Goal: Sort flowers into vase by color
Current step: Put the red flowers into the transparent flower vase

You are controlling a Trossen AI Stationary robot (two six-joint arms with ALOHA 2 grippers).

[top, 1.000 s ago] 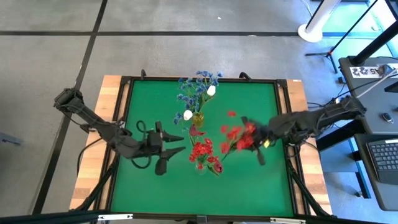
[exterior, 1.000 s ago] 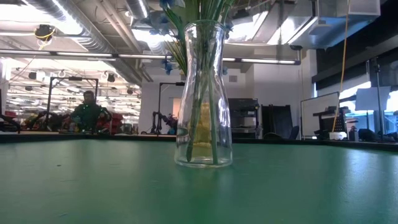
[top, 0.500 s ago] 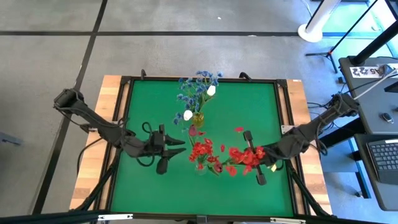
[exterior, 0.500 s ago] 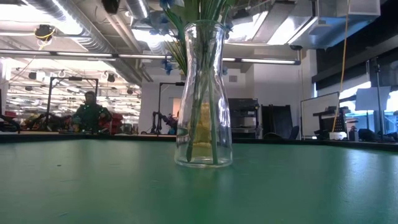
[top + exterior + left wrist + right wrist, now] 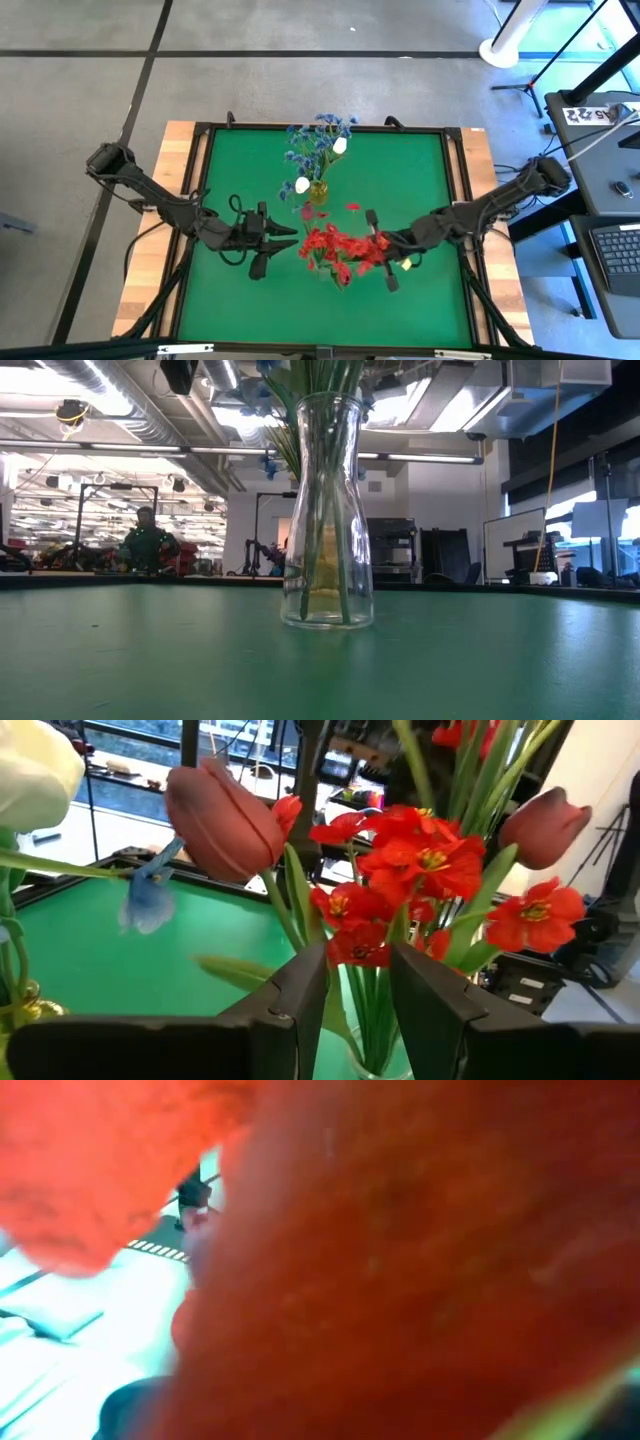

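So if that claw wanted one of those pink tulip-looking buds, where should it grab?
Probably low on the thin green stem, not the pink bud itself, which looks soft and bulgy. The left claw already faces the bunch side-on, so coming level from that side suits the upright stems, though the red sprays crowd close around them.

1. The glass vase [image 5: 327,510] is clear and glossy, with bright reflections down its smooth sides.
2. The table mat [image 5: 420,180] under the vase is matt green, looking like felt or soft cloth.
3. The table frame [image 5: 178,160] beside the mat is pale bare wood with a dark, metal-looking rim.
4. The red flowers [image 5: 415,860] near the vase have matt, cloth-like petals on smooth plastic-looking green stems.
5. The left gripper [image 5: 355,1010] has fingers of dark matt plastic.
6. The floor [image 5: 80,90] around the table is dull grey, concrete-like.
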